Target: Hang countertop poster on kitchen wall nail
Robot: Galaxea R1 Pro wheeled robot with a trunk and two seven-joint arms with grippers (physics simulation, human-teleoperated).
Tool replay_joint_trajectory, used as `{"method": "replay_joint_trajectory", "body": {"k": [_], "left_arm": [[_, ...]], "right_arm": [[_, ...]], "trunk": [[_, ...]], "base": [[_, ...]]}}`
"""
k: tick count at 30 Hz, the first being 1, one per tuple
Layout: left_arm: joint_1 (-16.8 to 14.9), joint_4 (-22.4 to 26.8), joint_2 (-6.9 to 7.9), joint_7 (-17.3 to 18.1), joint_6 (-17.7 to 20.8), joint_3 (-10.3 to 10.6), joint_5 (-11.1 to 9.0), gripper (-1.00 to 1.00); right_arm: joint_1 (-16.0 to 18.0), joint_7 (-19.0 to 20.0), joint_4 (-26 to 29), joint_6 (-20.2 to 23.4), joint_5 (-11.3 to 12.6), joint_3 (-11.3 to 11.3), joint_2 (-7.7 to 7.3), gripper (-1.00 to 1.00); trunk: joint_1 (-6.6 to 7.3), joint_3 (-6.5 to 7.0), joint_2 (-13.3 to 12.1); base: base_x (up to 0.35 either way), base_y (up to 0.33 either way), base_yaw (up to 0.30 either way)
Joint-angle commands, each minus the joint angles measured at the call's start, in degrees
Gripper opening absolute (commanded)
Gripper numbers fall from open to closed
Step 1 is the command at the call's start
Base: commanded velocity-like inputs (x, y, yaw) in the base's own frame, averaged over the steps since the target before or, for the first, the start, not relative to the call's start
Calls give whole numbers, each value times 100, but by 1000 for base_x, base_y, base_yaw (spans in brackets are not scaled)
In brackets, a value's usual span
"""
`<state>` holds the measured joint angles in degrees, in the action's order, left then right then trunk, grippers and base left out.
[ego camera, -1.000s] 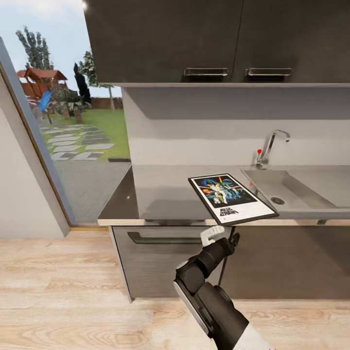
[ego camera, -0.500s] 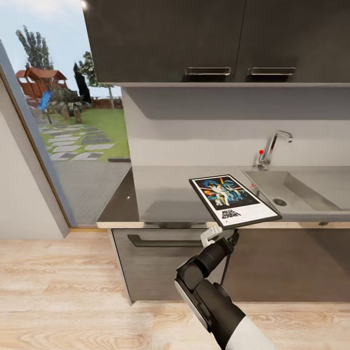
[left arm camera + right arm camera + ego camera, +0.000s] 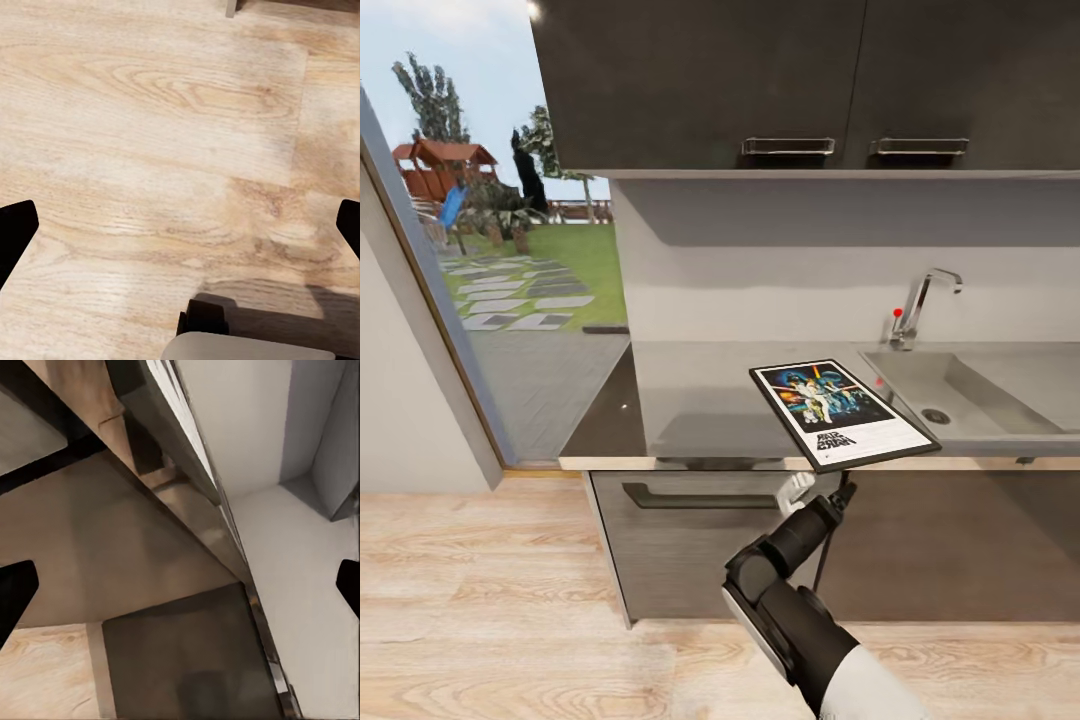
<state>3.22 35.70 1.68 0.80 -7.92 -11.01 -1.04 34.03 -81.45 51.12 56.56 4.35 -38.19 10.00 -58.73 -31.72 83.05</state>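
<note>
Reaching from below the counter line, the right gripper (image 3: 822,487) sits just under the front edge of the kitchen countertop (image 3: 700,400), directly beneath the near end of the poster (image 3: 841,412). The poster lies flat, above and just beyond the gripper, with its near corner projecting past the countertop's front edge; this overhang offers a lip for a pinch from the front. In the right wrist view the fingertips (image 3: 15,589) stand wide apart with nothing between them: the right gripper is released and holds nothing. The left gripper (image 3: 180,225) is likewise spread, facing the wooden floor (image 3: 150,112).

Clearance, as a judgement: the gripper must rise and advance to bracket the overhanging edge. Open room exists in front of the cabinet face. The sink basin (image 3: 960,395) lies just beyond the poster's far-right side, and the tap (image 3: 920,305) stands farther back. The wall nails are not discernible.
</note>
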Motion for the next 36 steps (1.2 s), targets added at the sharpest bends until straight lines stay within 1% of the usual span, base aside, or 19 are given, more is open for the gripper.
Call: {"method": "replay_joint_trajectory", "body": {"k": [1,8,11,19,26,36], "left_arm": [[3,7,-1,8,-8,-6,-11,100],[3,7,-1,8,-8,-6,-11,100],[3,7,-1,8,-8,-6,-11,100],[3,7,-1,8,-8,-6,-11,100],[3,7,-1,8,-8,-6,-11,100],[3,7,-1,8,-8,-8,-11,100]], "right_arm": [[58,-139,-207,62,47,-20,0,100],[182,-281,-958,70,48,-35,0,100],[207,-303,-1098,68,48,-37,0,100],[232,-324,-1230,67,49,-38,0,100],[240,-330,-1248,66,49,-38,0,100],[296,-336,-1239,66,47,-39,0,100]], "trunk": [[0,-5,3],[0,-5,3],[0,-5,3],[0,-5,3],[0,-5,3],[0,-5,3]], "base": [[0,0,0],[0,0,0],[0,0,0],[15,13,0],[82,79,0],[15,14,0]]}}
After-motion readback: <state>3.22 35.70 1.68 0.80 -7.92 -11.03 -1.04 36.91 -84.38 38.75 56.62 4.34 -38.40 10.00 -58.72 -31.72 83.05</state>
